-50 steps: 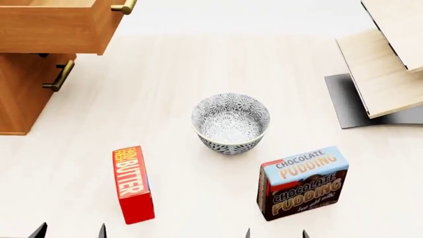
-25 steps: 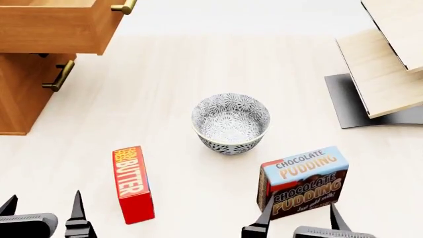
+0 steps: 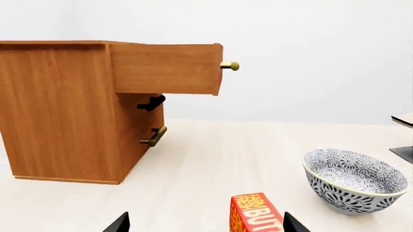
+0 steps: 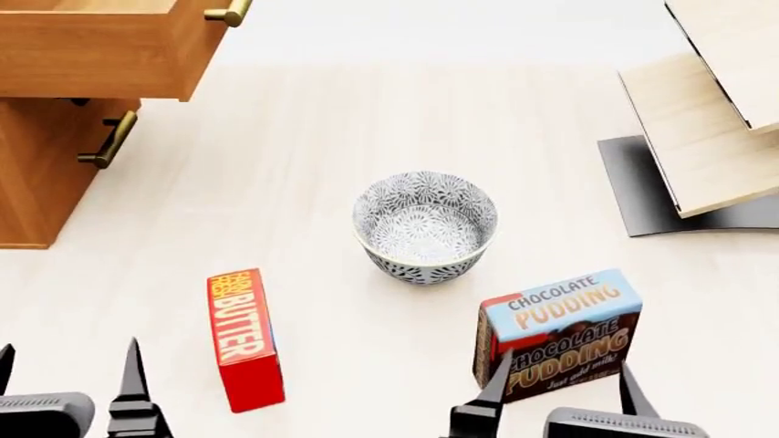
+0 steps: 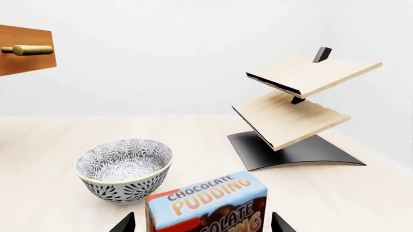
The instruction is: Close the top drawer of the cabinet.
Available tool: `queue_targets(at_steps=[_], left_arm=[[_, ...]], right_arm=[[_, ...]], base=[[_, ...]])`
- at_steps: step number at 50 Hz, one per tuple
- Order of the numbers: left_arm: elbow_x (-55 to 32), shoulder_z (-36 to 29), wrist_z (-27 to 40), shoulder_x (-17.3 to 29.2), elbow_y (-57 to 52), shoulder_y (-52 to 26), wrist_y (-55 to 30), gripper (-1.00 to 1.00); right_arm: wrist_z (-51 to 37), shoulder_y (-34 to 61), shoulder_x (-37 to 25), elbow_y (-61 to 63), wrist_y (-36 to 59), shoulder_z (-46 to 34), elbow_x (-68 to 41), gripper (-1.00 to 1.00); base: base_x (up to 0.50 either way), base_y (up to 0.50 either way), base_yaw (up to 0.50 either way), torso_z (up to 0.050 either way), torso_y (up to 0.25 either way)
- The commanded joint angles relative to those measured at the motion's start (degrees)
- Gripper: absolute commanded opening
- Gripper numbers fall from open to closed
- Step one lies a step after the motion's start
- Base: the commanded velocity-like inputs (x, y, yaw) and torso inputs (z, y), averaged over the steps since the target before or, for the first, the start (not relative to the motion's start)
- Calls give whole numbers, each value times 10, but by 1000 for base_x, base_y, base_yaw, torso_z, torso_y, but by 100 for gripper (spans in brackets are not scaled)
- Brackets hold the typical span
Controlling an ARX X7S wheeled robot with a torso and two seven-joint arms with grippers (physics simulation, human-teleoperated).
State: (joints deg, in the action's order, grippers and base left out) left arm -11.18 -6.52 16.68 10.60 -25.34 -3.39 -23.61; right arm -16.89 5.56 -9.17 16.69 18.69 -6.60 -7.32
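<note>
The orange-brown cabinet point(image 4: 43, 173) stands at the far left. Its top drawer point(image 4: 104, 50) is pulled out, brass bar handle point(image 4: 229, 13) on its front. In the left wrist view the top drawer point(image 3: 164, 68) juts out from the cabinet point(image 3: 61, 111), with the lower drawer's handle point(image 3: 154, 137) below. My left gripper point(image 4: 67, 388) is open and empty at the near left, beside the butter box. My right gripper point(image 4: 560, 388) is open and empty at the near right, just in front of the pudding box. Both are far from the drawer.
A patterned bowl point(image 4: 425, 226) sits mid-table. A red butter box point(image 4: 244, 338) lies near left, a chocolate pudding box point(image 4: 557, 333) stands near right. A pale shelf unit point(image 4: 712, 119) on a black base stands at the far right.
Both grippers have risen into the head view from the bottom edge. The left has shifted a little left since half a second ago. The drawer and objects have not moved.
</note>
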Motion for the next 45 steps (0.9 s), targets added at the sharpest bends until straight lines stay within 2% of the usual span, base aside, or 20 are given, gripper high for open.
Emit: queue_targets(at_steps=[1,16,34,45], left_arm=[[-2,-4,14,12,-48,10,-15,100],[-4,-10,27,24,-90,25,-21,100],[-7,-18,32,26,-66,16,-12,100],[-8,-22,34,28,-59,14,-8,100]], right_arm=[[-12,-4,-6,28,9,-3,2,100],[-22,-25,-19,85,21,-4,0,100],[-27,-16,-20,60,13,-12,-2,100],[-30,-12,-22,48,9,-17,-3,100]], base=[[0,0,0,0,0],[0,0,0,0,0],[23,-6,0,0,0],[180,-198,0,0,0]])
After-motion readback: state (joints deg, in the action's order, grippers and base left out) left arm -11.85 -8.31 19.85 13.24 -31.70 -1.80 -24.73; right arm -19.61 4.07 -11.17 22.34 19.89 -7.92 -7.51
